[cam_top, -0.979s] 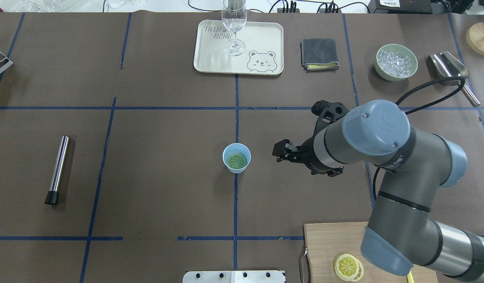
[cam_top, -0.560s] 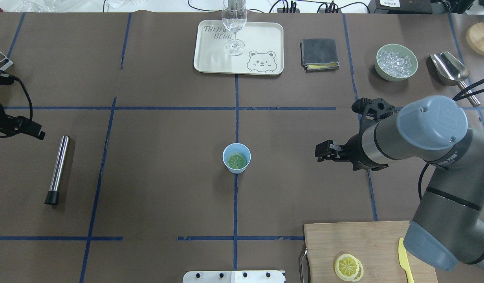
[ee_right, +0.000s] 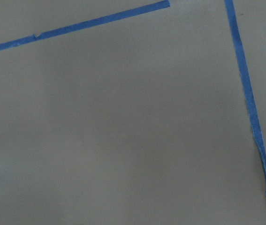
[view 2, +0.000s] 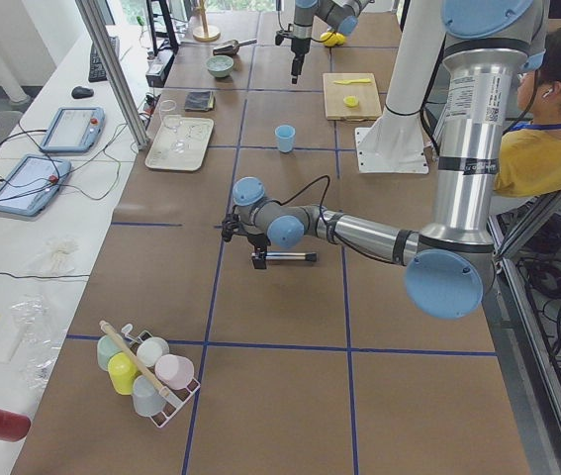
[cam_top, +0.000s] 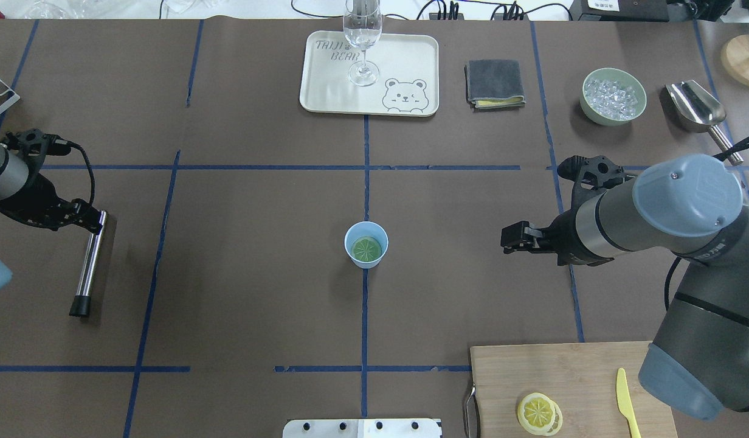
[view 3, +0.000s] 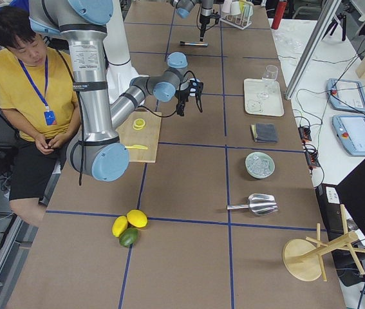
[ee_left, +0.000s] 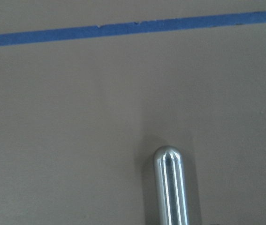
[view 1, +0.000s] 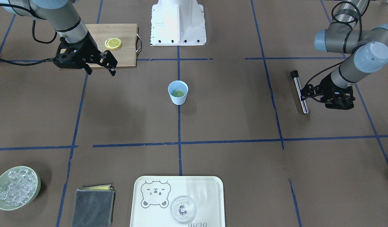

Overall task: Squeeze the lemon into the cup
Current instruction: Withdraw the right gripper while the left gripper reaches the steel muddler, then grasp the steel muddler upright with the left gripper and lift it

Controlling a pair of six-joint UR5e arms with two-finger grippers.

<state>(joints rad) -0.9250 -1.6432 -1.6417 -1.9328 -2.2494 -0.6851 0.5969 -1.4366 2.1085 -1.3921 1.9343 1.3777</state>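
Right end effector [cam_top: 507, 237] gapes empty, well clear of cup [cam_top: 349, 239] holding lemon [cam_top: 366, 248]; left end effector [cam_top: 95, 220]: can't tell.

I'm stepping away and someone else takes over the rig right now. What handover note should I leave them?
Right gripper: open, empty, hanging off to the robot's right of the cup.
Left gripper: at the rounded end of the steel rod, which lies flat; whether it grips the rod is unclear.
Done: the lemon slice lies inside the cup.
Left: squeezing it, probably by pressing with the rod. Spare slices sit on the cutting board.
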